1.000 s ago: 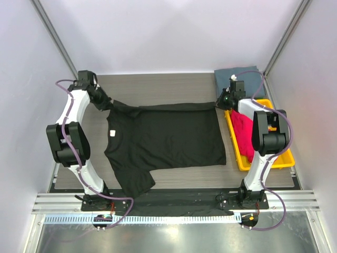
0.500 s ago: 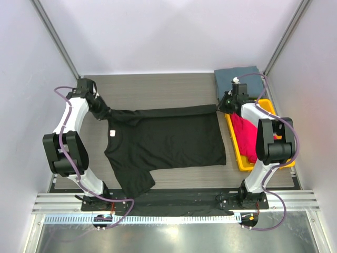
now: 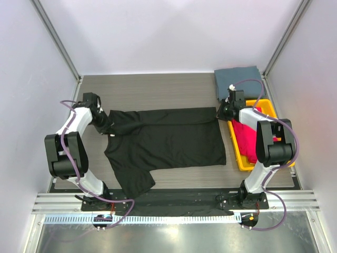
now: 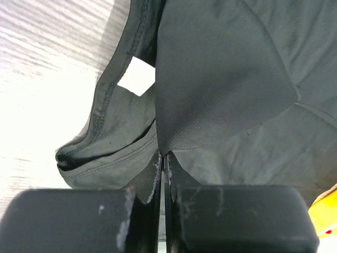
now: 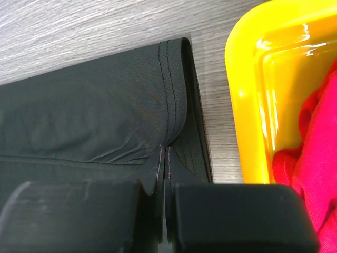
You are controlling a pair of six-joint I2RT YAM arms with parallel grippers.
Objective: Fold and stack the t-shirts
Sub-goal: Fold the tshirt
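Note:
A black t-shirt (image 3: 168, 139) lies spread across the table, its far long edge folded over toward the near side. My left gripper (image 3: 108, 125) is shut on the shirt's far-left part by the sleeve; the left wrist view shows the pinched cloth (image 4: 210, 95) and a white neck label (image 4: 137, 79). My right gripper (image 3: 220, 113) is shut on the shirt's far-right hem corner (image 5: 171, 105). A folded slate grey-blue shirt (image 3: 237, 79) lies at the far right. Magenta-red shirts (image 3: 245, 138) lie in the yellow tray.
The yellow plastic tray (image 3: 284, 157) stands along the right edge, close beside my right gripper; its rim also shows in the right wrist view (image 5: 247, 105). White walls enclose the table on three sides. The shirt's near-left sleeve (image 3: 134, 182) reaches toward the front rail.
Both grippers have drawn the shirt's far edge toward the near side, laying a folded band over the shirt body. The left gripper moved down and toward the near side, the right gripper slightly nearer.

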